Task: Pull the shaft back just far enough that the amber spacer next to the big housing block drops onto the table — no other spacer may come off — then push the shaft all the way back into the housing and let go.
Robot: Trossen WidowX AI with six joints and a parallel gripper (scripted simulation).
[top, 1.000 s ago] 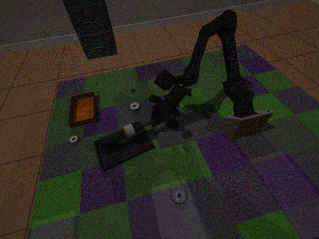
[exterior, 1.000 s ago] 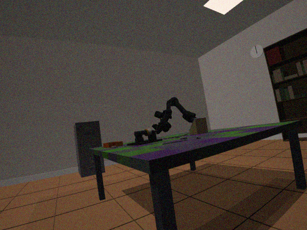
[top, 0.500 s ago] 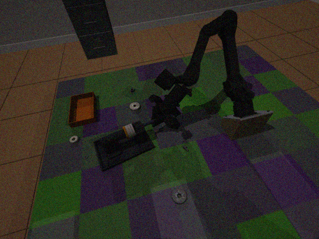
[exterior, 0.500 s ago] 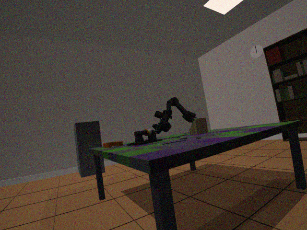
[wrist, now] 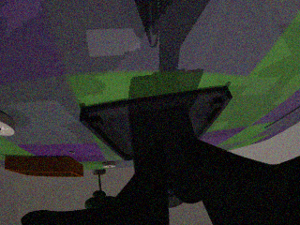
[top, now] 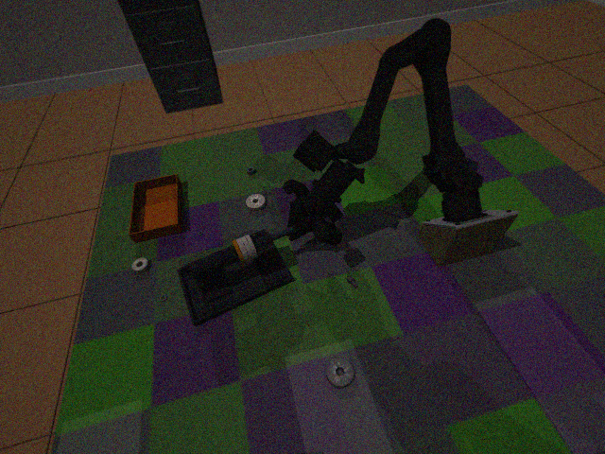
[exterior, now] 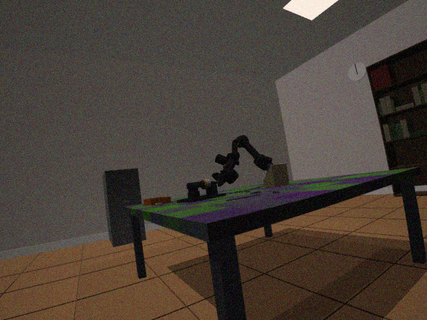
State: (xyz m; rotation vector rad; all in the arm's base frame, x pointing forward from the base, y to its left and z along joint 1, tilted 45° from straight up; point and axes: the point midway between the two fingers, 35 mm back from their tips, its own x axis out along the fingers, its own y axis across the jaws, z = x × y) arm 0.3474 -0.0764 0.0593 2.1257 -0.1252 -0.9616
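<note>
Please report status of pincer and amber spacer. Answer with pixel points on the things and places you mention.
Pincer [top: 288, 235] [exterior: 218, 183] shut on shaft. Amber spacer [top: 237, 249] [exterior: 205, 182] up at housing, not dropped. No obstruction seen; dim view.

Robot arms: one
Orange trays: one
Loose pale rings on the table: three
Amber spacers: one
White spacers beside it: likely more than one, too dark and grainy to count
Black uprights: two
Table legs: four
Drawer cabinets: one
Wall clocks: one
Bookcases: one
Ceiling lights: one
</note>
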